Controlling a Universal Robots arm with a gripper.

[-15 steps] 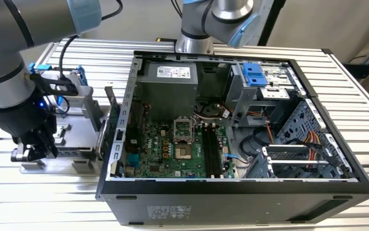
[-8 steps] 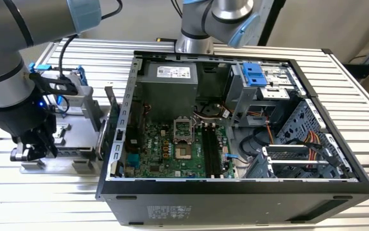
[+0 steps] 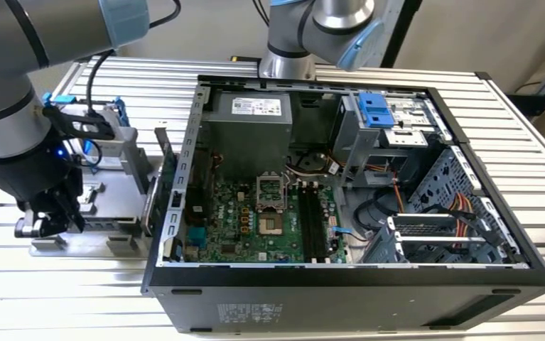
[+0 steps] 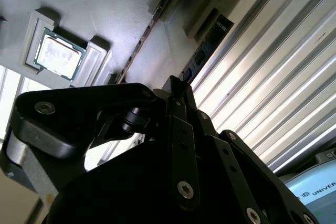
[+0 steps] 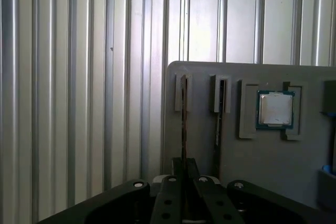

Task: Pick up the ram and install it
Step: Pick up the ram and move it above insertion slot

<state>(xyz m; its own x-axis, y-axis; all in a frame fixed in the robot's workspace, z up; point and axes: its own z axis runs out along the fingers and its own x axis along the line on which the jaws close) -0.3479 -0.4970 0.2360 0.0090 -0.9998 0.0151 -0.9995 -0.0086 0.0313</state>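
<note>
- Ram is lifted out of the grey tray, on edge, directly between your pincer [image 5: 184, 163] tips.
- Pincer is looking clenched on the ram's end; you're wanting to be keeping square, carrying it to the case, no twisting.

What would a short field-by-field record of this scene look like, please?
computer case: open, on the slatted table
holder: gray, beside the case
ram: on edge above a holder slot
tool: shut on the ram
second stick: neighbouring slot
CPU: in its recess
</note>
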